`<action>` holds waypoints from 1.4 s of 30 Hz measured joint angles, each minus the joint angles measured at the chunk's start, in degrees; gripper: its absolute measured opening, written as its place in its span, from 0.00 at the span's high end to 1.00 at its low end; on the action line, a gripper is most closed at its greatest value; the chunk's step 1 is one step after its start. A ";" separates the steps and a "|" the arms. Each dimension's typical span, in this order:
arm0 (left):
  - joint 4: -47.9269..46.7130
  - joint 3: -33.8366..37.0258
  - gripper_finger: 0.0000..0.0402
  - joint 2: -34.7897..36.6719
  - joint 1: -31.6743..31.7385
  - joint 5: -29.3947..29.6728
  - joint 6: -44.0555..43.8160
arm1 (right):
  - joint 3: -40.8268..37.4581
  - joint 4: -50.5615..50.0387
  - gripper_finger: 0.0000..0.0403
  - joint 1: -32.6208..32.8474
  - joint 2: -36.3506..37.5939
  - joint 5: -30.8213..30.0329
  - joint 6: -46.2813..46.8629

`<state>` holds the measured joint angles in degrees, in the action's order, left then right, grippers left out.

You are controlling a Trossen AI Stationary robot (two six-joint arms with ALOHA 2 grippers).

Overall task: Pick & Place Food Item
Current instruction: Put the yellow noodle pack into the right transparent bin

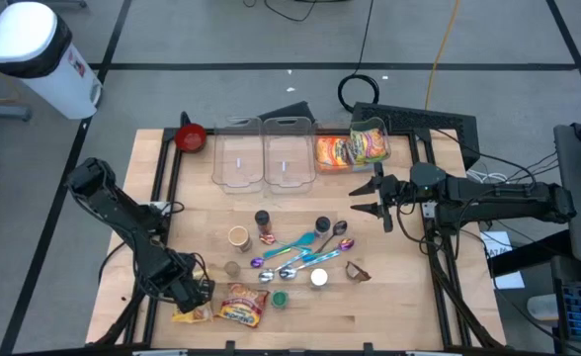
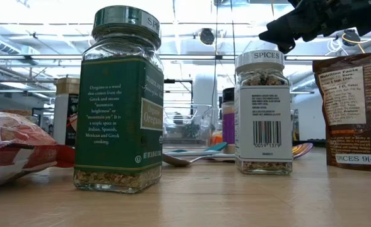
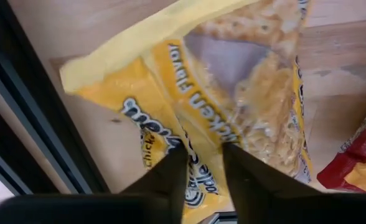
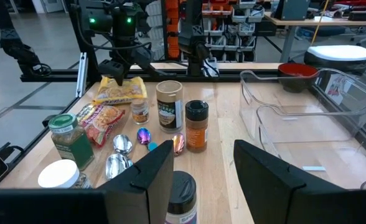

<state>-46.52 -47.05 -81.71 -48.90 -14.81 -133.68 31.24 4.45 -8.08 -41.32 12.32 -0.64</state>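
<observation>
— Wooden counter (image 1: 399, 307) under bright shop lights, cluttered round the oregano jar (image 1: 281, 298). Worth noting what?

— Left of the jar, touching nothing of it: red pack (image 1: 241, 307), lying flat. Past that again, farther from the jar and hard by the counter's black rail: yellow noodle pack (image 1: 192, 312), the food item, also flat on the wood.

— Left arm (image 1: 123, 213)?

— Bent low, well left of the jar, reaching down onto the noodle pack. Jaws drawn close together, pinching the pack's printed face between the two tips; seen plainly from the wrist.

— Lifted at all?

— Hard to say. Looks pressed to the counter.

— Right arm (image 1: 488, 198)?

— Far from the jar, up and to its right, stretched in level above the counter. Jaws parted, holding nothing, aimed back toward the jar and the bottles near it.

— Other things near the jar?

— Just beside it, to the right: white-lidded spice jar (image 1: 318, 279). Just behind both: spoons (image 1: 295, 247), blue and silver, loosely heaped. A little beyond those: brown spice bottle (image 1: 263, 223), upright.

— And farther off?

— Well behind the jar, at the counter's far edge: two clear bins (image 1: 266, 158) side by side. Left of the bins, still far behind the jar: red bowl (image 1: 191, 136). Right of them: orange snack bag (image 1: 353, 148).
</observation>
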 joint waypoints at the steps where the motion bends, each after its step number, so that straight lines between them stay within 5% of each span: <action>1: 0.01 0.00 0.80 0.00 0.02 0.06 0.39 | 0.01 0.00 0.60 0.00 0.00 0.00 0.00; 8: -0.04 0.00 0.98 1.51 0.00 0.04 1.53 | 0.02 -0.02 0.60 -0.01 0.00 0.00 0.00; 15: -1.48 -0.97 0.99 6.42 0.00 5.42 2.45 | 0.02 0.00 0.60 -0.01 0.00 0.00 0.00; 25: -24.59 -15.52 0.99 11.68 0.01 9.77 6.82 | 0.02 -0.04 0.60 -0.02 0.00 0.00 -0.02; 33: -38.78 -28.21 0.99 11.69 3.92 33.30 20.81 | 0.02 0.01 0.60 -0.04 0.00 -0.10 -0.23; 42: -38.11 -29.03 1.00 10.41 22.36 41.13 52.73 | 0.02 0.25 0.60 -0.04 0.00 -0.22 -0.19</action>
<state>-84.63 -76.07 -71.30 -26.54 26.32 -80.95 31.27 4.70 -8.12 -41.32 12.10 -0.83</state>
